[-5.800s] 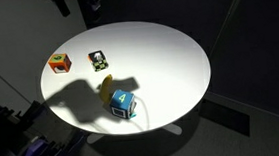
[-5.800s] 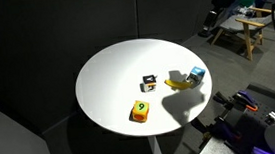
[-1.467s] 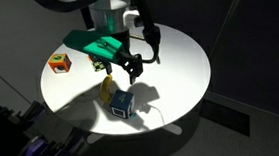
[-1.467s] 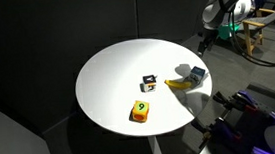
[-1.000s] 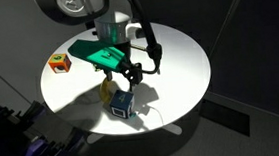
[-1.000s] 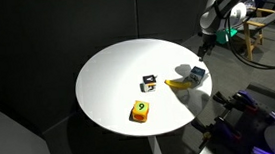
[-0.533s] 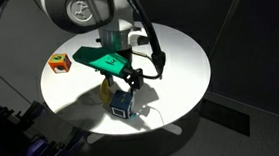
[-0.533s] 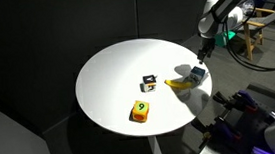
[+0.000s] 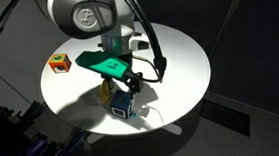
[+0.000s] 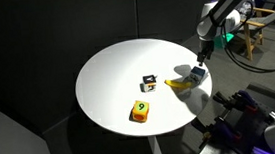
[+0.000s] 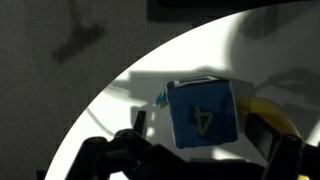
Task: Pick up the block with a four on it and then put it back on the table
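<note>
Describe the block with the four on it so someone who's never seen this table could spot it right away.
Start at the round white table. Near its edge, beside a yellow object and just below the open claw, sits the block with a four on it. It is the only blue-sided cube; the others are an orange cube and a dark cube.
</note>
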Controlling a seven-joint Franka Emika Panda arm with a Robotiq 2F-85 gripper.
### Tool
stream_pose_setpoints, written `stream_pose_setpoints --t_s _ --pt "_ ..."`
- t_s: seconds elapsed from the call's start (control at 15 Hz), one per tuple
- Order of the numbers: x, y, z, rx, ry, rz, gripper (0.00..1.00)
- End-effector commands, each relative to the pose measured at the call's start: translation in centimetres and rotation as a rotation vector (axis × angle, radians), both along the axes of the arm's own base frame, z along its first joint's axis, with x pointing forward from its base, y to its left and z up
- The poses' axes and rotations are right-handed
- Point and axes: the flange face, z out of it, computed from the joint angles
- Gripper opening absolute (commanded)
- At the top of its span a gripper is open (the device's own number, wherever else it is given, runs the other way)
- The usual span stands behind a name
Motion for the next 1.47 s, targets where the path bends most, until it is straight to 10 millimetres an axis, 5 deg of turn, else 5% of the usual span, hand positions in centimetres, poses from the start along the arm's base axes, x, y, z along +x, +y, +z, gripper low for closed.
stream_pose_setpoints --t_s 0.0,0.27,1.4 --pt "0.0 0.0 0.0 0.000 0.000 0.000 1.00" --pt "0.1 0.2 1.1 -0.056 -0.116 -0.031 1.00" --pt "1.0 -0.6 -0.7 -0.023 -0.056 -0.038 1.00"
